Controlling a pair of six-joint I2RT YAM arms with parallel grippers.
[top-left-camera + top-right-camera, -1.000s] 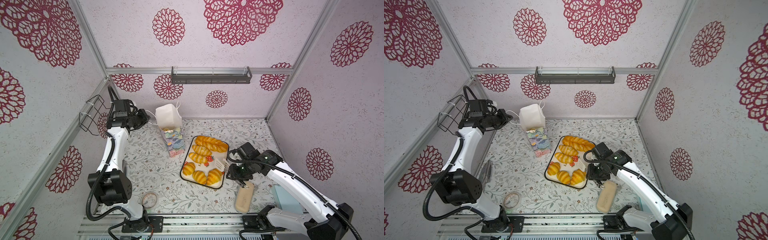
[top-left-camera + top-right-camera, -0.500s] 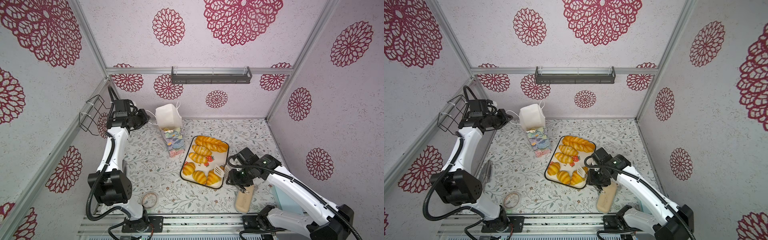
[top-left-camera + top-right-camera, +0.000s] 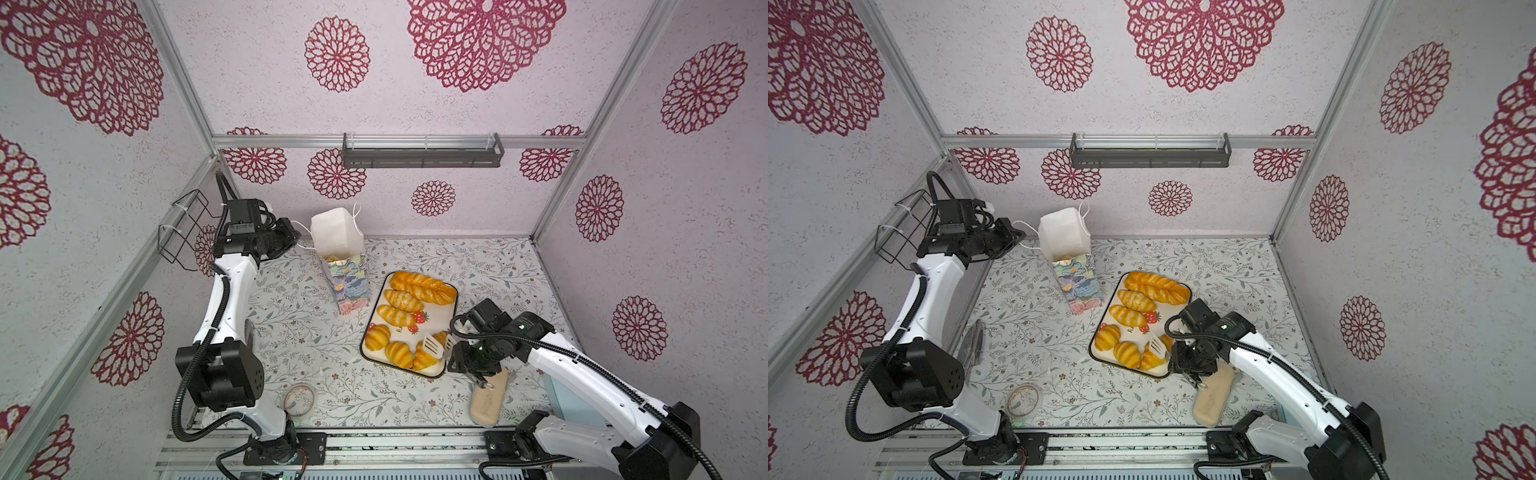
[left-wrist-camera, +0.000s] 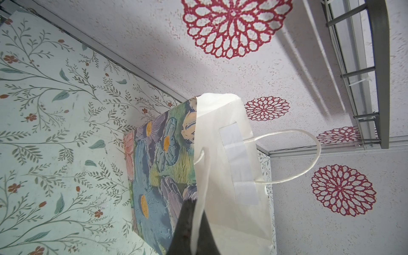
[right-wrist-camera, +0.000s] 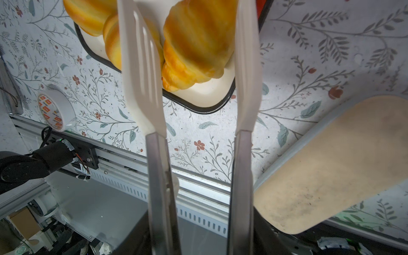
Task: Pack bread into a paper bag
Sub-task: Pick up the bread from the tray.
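The paper bag (image 3: 348, 284) (image 3: 1080, 286) stands upright left of the tray, its painted flowers outside and white inside showing in the left wrist view (image 4: 159, 176). My left gripper (image 3: 293, 239) (image 4: 196, 208) is shut on one white cord handle (image 4: 199, 176), pulling the mouth wide. The bread lies on the white tray (image 3: 434, 320): a twisted loaf (image 3: 422, 286), striped rolls (image 3: 402, 300) and croissants (image 3: 399, 353). My right gripper (image 3: 468, 365) (image 5: 198, 242) is holding tongs (image 5: 141, 66). The white blades stand apart on either side of a croissant (image 5: 196, 44) at the tray's front right corner.
A pale beige block (image 3: 488, 399) (image 5: 331, 165) lies just right of the tongs near the front edge. A tape roll (image 3: 299, 399) sits front left. A wire basket (image 3: 183, 228) hangs on the left wall and a dark shelf (image 3: 422, 151) on the back wall.
The right arm has drawn back toward the front, and the tong blades have spread wider around the corner croissant. The left arm and the bag have not moved.
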